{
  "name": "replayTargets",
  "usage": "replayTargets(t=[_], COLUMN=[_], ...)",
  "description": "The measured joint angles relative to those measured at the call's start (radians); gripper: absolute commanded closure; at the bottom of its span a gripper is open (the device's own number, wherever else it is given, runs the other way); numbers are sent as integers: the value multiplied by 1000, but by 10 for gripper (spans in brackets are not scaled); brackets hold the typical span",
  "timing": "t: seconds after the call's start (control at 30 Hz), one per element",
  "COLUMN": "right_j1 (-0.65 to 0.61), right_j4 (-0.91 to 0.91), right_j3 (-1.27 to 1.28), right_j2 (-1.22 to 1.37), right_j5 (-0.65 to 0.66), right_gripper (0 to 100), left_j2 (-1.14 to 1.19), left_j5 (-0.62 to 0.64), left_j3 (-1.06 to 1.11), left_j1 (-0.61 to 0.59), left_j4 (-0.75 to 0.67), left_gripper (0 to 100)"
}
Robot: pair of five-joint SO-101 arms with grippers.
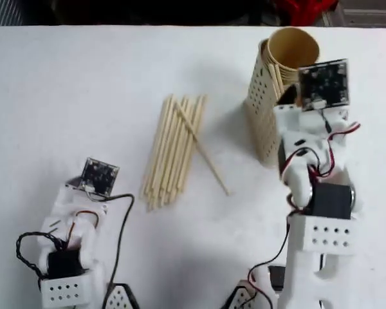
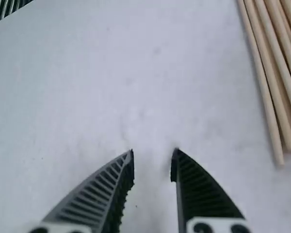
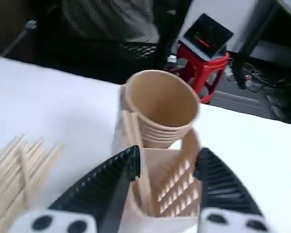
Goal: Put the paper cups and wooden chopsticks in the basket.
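A stack of paper cups (image 1: pixel 294 46) stands in the tall perforated beige basket (image 1: pixel 262 116) at the back right, with a few wooden chopsticks (image 3: pixel 136 145) upright beside them. My right gripper (image 3: pixel 169 151) hangs open just above the basket (image 3: pixel 174 194), one finger on each side of its top, below the cups (image 3: pixel 160 109). A loose bundle of chopsticks (image 1: pixel 172 151) lies mid-table, one stick (image 1: pixel 204 154) slanting across it. My left gripper (image 2: pixel 153 154) is open with a narrow gap, low over bare table, with the bundle's ends (image 2: pixel 276 82) off to one side.
The white table (image 1: pixel 64 90) has free room on its left half. The left arm (image 1: pixel 77 219) sits near the front left edge and the right arm (image 1: pixel 318 199) at the front right. Beyond the table's far edge are a red stool (image 3: pixel 199 63) and dark furniture.
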Motion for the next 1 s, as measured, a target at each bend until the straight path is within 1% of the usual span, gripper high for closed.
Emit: replayTargets(t=[0.1, 0.2, 0.3, 0.4, 0.53, 0.7, 0.8, 1.0], right_j1=[-98, -232, -334, -396, -411, -411, -411, -414], right_j4=[153, 267, 327, 336, 333, 256, 210, 181], right_j3=[-95, -158, -176, -178, -180, -180, -180, -173], right_j2=[0, 5, 61, 169, 336, 505, 577, 663], right_j5=[5, 9, 9, 9, 9, 9, 9, 9], right_gripper=[828, 827, 826, 827, 826, 826, 826, 826], left_j2=[0, 0, 0, 0, 0, 0, 0, 0], left_j5=[0, 0, 0, 0, 0, 0, 0, -2], left_j3=[0, 0, 0, 0, 0, 0, 0, 0], left_j1=[0, 0, 0, 0, 0, 0, 0, 0], left_j4=[0, 0, 0, 0, 0, 0, 0, 0], left_gripper=[857, 857, 857, 857, 857, 857, 856, 854])
